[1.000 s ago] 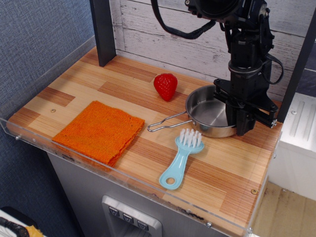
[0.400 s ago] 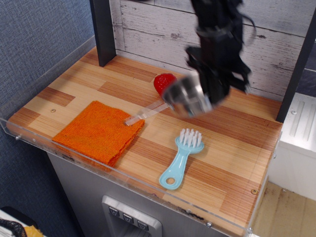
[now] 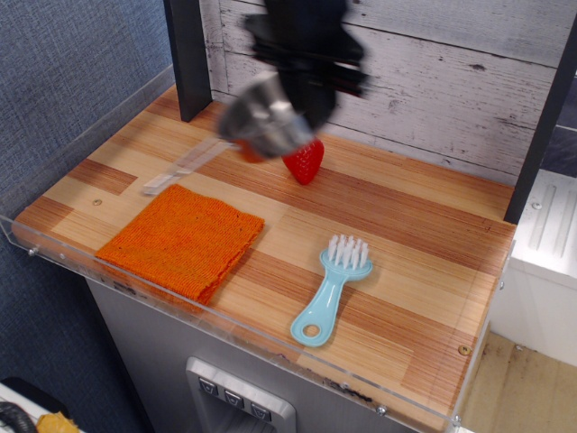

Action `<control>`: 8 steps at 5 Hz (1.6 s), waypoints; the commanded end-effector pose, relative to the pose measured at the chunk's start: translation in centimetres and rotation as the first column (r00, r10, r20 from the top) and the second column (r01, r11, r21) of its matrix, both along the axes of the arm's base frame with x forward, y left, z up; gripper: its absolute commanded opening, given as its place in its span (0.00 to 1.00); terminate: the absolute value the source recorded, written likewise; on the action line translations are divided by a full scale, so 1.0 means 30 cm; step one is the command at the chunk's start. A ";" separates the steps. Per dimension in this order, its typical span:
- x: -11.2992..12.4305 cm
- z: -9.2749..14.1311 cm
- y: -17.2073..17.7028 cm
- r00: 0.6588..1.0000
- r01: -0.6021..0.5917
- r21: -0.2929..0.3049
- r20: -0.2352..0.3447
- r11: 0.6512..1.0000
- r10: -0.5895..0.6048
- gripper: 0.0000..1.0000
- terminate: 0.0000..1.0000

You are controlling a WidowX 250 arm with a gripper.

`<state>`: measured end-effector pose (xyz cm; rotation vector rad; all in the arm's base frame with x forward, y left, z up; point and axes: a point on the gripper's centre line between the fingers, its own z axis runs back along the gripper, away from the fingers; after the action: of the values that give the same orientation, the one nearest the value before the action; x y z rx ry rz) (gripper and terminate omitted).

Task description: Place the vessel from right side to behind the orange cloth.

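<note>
While aloft, vessel [image 3: 261, 126] behind cloth [image 3: 182, 240].

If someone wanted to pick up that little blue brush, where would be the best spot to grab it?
Probably the narrow blue handle of the brush, midway between the white bristles and the looped end, coming straight down from above. It lies flat on the table with bare wood on both sides, so jaws could close across the handle's width.

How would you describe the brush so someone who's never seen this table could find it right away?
Start at the wooden table and look to its front edge, right of the orange cloth. The brush lies flat there, handle toward the front. It is the only light blue thing, with white bristles and a hole in its handle, unlike the red strawberry farther back.
</note>
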<state>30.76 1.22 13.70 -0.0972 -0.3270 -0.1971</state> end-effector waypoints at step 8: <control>0.157 -0.254 0.288 0.984 -0.095 0.027 -0.150 0.995 0.098 0.00 0.00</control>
<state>35.82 10.19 4.40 -0.0941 -0.1385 -0.0908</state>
